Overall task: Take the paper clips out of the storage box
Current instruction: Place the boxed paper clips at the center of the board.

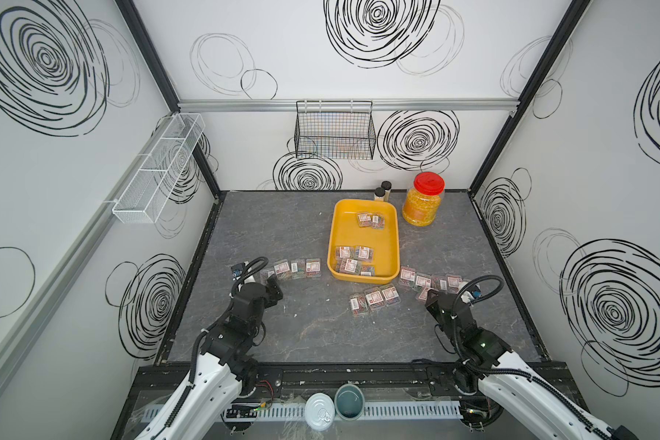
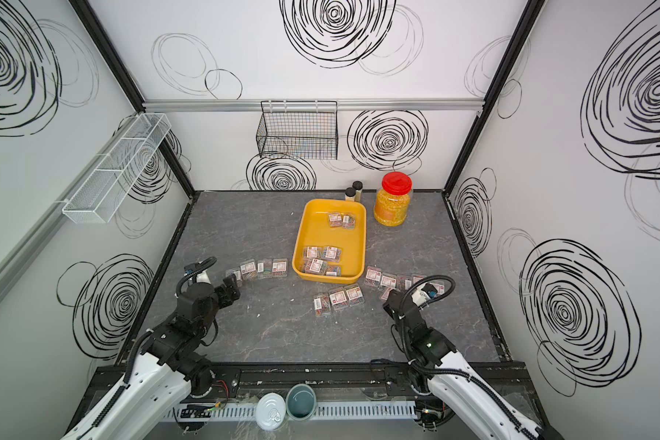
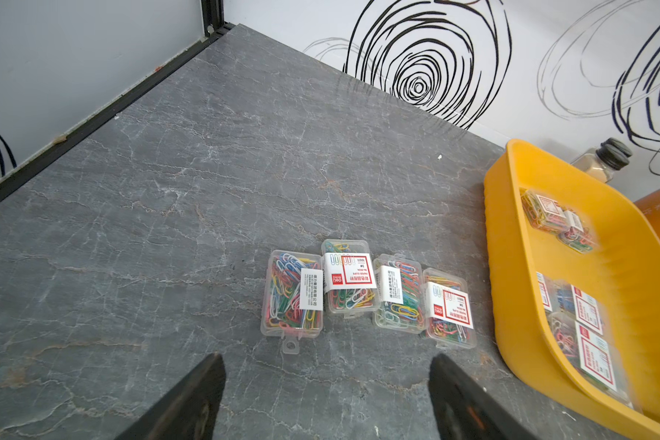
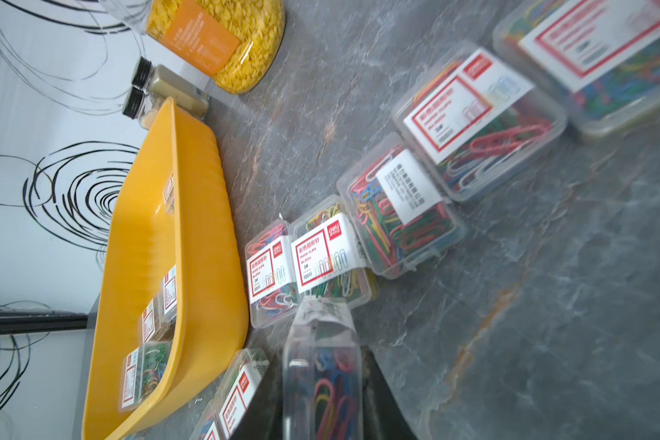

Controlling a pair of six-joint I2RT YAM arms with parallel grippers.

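1. Clear plastic cases of paper clips lie in the yellow box: a cluster at its near end and a far pair.
2. The held case is clamped edge-on in the right pincer, close above the table beside the right row.
3. The left pincer stands apart and empty, near the left row.
4. The near cluster lies ahead and to the left pincer's right, so the free left arm looks better placed.

Robot lab enclosure: swirl-printed white walls, aluminium rail, left arm and right arm mounted at grey tabletop edge.
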